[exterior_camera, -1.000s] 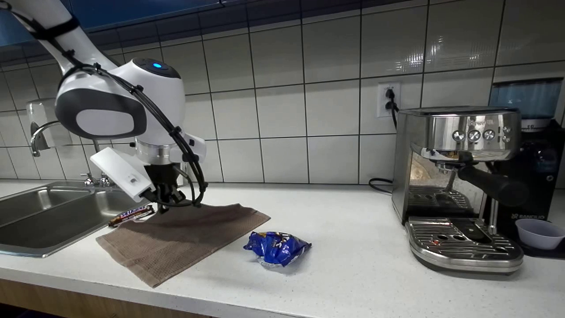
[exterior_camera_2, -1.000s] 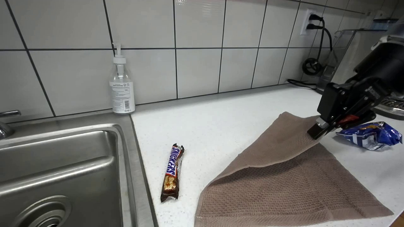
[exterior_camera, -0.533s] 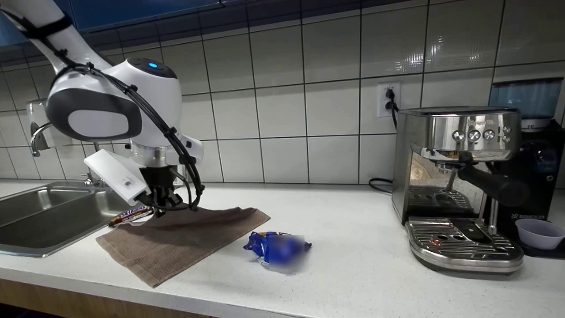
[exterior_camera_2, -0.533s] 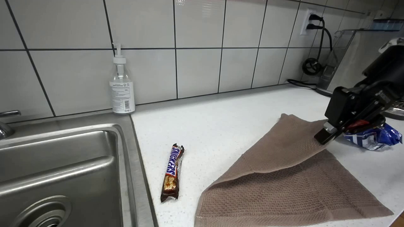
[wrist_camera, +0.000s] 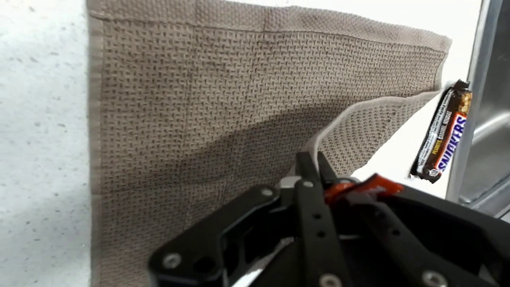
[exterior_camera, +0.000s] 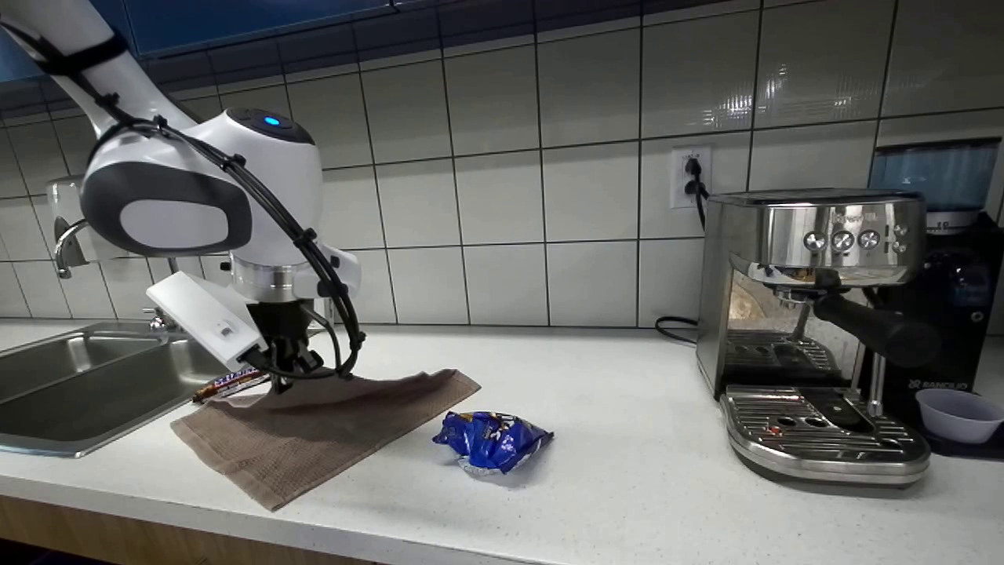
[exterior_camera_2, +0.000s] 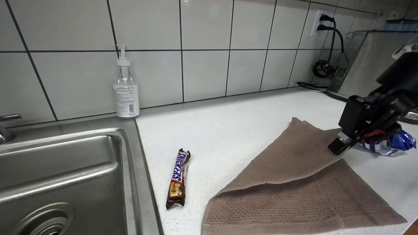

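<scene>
The black two-finger gripper (wrist_camera: pixel 316 162) is pinched tight on one edge of a bumpy brown woven cloth (wrist_camera: pixel 179 99). The cloth is on the white speckled counter (exterior_camera: pixel 627 447); most of it lies flat, but the pinched edge is up in the air and bends over the rest, with a dark shadow under it. The big white arm (exterior_camera: pixel 282 180) leans over the cloth in an exterior view. The step in hand looks like bending that edge over the flat part. I think the next move calls for a firm pinch and a slow, low path, since soft cloth can bunch up or slip out. A shiny blue crinkly packet (exterior_camera: pixel 492 443) sits just beside the cloth, so it would be good not to bump it. A brown Snickers bar in its wrapper (exterior_camera_2: pixel 178 179) lies between the cloth and a silver metal sink (exterior_camera_2: pixel 138 182), apart from both in an exterior view. A clear pump bottle (exterior_camera_2: pixel 126 101) stands at the sink's back corner, and a shiny silver coffee machine (exterior_camera: pixel 761 306) stands well apart from the cloth.
</scene>
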Controlling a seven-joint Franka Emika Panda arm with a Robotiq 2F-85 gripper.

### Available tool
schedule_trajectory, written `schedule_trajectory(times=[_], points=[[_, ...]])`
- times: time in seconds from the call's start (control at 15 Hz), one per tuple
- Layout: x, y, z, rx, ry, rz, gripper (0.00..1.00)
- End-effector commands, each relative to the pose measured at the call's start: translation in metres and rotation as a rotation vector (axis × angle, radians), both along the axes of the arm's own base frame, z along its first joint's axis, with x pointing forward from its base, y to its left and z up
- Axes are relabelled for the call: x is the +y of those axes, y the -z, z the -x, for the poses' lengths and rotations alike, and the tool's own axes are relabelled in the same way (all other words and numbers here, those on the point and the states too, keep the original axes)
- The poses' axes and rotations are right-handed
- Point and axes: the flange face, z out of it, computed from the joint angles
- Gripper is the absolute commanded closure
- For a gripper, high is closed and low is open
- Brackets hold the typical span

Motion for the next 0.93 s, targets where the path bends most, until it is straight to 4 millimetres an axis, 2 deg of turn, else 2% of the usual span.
schedule_trajectory(times=[0.0,0.87], points=[[-0.002,0.002,0.001,0.010,-0.036,0.002,0.99],[-0.007,0.016,0.001,0.053,-0.117,0.068,0.99]])
